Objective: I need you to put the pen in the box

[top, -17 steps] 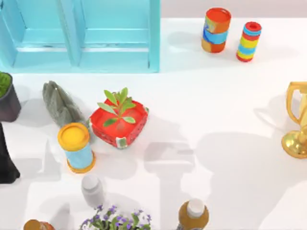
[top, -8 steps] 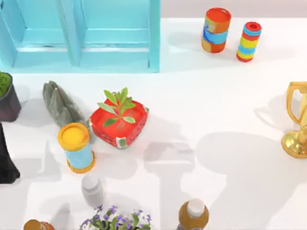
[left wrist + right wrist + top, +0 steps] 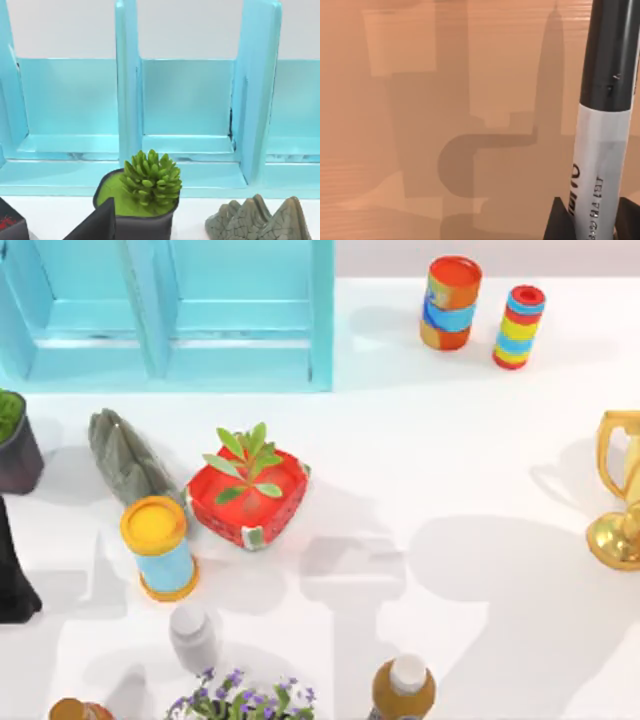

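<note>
In the right wrist view the pen [image 3: 602, 135] stands close up, its black part leading into a grey-white barrel with dark lettering. My right gripper [image 3: 590, 225] is shut on that barrel, with a dark fingertip [image 3: 556, 222] showing on either side. Behind the pen lies a flat tan, wood-grained surface [image 3: 420, 125] crossed by shadows of the gripper and the pen. I cannot tell whether that surface is the box.
A turquoise shelf [image 3: 240, 350] fills the back left, with a grey rock [image 3: 125, 455], red planter [image 3: 248, 498], yellow-lidded can [image 3: 158, 545], dark succulent pot [image 3: 142, 200] and a black object [image 3: 12, 575] in front. Striped cans [image 3: 450, 302] stand at the back, a gold trophy [image 3: 622, 490] at right, bottles [image 3: 402, 688] along the front.
Nothing on the table has moved. Only the broad shadow at the right front has shifted slightly.
</note>
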You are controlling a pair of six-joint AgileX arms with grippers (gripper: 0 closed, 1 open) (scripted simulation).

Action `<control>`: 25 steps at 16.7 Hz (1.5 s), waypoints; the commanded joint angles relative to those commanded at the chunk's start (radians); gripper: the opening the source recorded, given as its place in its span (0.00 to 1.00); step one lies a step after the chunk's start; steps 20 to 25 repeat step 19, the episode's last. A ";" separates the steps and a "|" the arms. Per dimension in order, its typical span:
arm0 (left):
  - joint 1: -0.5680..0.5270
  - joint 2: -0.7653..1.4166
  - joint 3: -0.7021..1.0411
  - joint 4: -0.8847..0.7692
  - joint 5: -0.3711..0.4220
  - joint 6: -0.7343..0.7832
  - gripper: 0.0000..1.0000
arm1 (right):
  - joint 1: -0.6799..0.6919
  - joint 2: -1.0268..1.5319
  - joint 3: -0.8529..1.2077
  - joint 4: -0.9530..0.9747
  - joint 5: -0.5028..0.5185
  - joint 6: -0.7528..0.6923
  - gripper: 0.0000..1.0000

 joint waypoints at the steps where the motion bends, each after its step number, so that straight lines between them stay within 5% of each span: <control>1: 0.000 0.000 0.000 0.000 0.000 0.000 1.00 | 0.000 0.000 0.000 0.000 0.000 0.000 0.08; 13: 0.000 0.000 0.000 0.000 0.000 0.000 1.00 | 0.000 0.000 0.000 0.000 0.000 0.000 0.98; 25: 0.000 0.000 0.000 0.000 0.000 0.000 1.00 | 0.000 0.000 0.000 0.000 0.000 0.000 1.00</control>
